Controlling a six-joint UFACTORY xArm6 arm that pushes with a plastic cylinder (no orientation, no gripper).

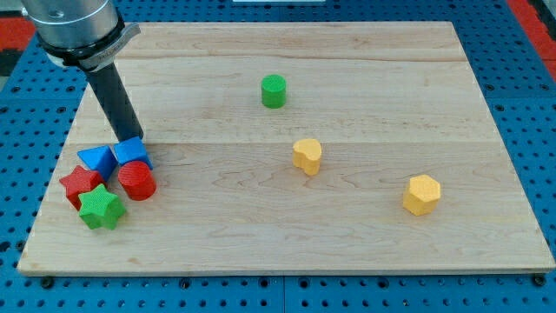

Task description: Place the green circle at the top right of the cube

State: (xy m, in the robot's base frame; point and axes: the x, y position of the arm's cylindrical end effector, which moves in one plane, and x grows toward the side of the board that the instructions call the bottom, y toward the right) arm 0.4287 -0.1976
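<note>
Looking at the view's left first, that's where the trouble is. My tip (pixel 132 139) sits right at the top edge of the blue plastic cube (pixel 132 153), looks like touching it, and it's wedged into a tight cluster: a blue triangular block (pixel 95 160) just left of the cube, a red cylinder block (pixel 137 182) right below it, a red star block (pixel 80 183) and a green star block (pixel 101 208) lower down. So honestly the biggest risk is that any careless move out of there drags or bumps the cube, and since the cube is the reference for the whole task, shoving it shifts the goal spot too. It could also scatter the neighbours.

The end effector is just a straight dark rod, so nothing to spread or pinch with and it holds nothing; it only pushes.

Moving right across the pale wooden bench (pixel 365 52), the green round plastic block (pixel 274 90) is up near the top middle, well apart from the cube and my tip. The task isn't done, I'd say: it needs a long push back toward the cube, and a round block can easily slip off the rod sideways.

A yellow heart-ish block (pixel 307 156) sits below it, and a yellow hexagon block (pixel 422 194) is furthest right; both seem out of the likely path.
</note>
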